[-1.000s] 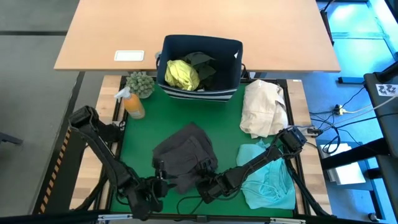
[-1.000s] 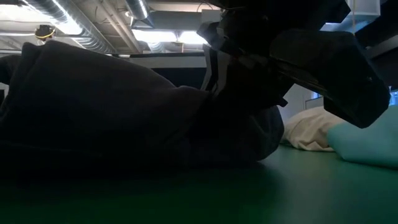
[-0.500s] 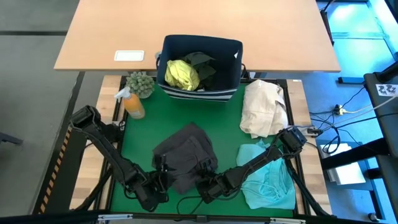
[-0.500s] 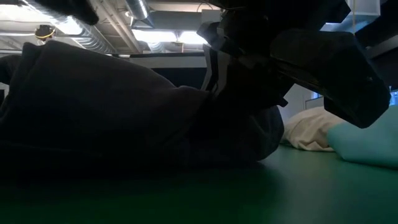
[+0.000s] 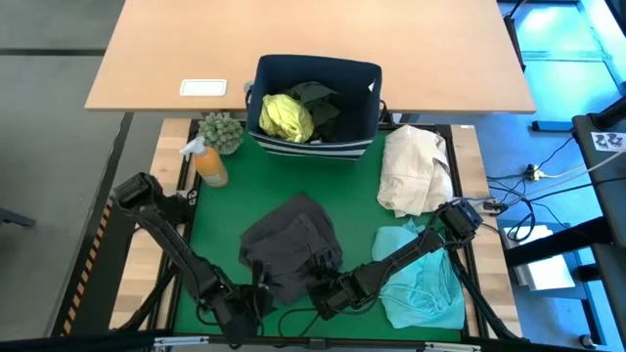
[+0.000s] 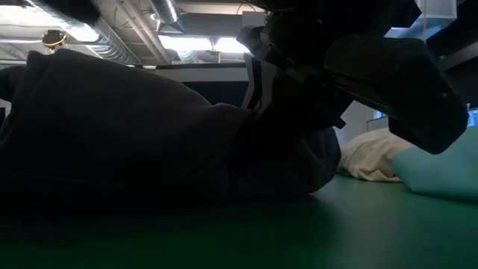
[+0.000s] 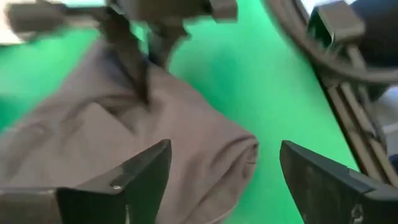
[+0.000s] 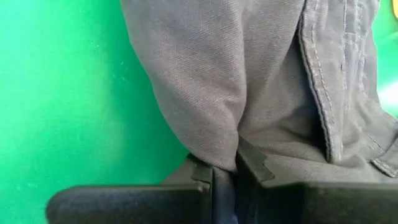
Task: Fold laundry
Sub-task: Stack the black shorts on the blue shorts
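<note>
On the green mat (image 5: pixel 220 210), the charcoal grey garment (image 5: pixel 291 240) lies centred, its near edge pinched by the right gripper (image 8: pixel 225 177), while the left gripper (image 7: pixel 221 174) stands spread beside it.

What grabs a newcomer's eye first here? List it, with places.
The charcoal grey garment lies crumpled mid-mat, both arms crowding its near edge: the right gripper pinches a fold, the left gripper stands open just off the cloth. Behind it, a yellow-green shirt glows inside the navy bin.
</note>
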Available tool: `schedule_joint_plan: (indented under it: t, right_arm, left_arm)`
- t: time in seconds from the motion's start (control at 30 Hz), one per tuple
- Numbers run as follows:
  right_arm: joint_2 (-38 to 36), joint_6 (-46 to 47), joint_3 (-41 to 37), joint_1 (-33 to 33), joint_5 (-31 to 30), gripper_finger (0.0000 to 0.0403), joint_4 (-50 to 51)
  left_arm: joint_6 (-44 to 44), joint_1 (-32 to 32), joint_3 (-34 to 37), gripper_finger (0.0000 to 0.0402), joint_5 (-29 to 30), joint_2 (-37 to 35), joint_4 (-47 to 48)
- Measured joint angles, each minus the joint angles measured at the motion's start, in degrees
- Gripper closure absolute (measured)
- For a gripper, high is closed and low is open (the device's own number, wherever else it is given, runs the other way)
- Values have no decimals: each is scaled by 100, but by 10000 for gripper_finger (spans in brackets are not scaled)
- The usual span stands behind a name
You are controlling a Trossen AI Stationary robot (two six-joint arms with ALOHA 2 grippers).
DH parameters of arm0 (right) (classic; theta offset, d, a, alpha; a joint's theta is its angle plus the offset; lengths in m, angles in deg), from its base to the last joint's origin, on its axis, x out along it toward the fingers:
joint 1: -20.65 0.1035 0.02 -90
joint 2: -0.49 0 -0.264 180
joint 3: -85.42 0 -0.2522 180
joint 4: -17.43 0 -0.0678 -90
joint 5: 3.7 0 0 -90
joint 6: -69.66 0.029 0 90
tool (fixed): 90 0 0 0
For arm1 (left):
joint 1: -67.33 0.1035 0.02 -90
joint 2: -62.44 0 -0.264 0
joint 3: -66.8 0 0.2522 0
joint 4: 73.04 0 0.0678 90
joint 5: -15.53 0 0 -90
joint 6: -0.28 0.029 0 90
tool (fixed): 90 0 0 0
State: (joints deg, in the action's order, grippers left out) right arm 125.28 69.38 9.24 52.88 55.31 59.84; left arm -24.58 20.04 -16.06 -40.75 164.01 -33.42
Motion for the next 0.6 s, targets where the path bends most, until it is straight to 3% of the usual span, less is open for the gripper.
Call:
schedule_joint_plan:
  t: [0.6]
  right_arm:
    - [0, 87, 0, 0, -200, 384, -57]
  left_arm:
    - [-155, 56, 4, 84, 154, 738, -275]
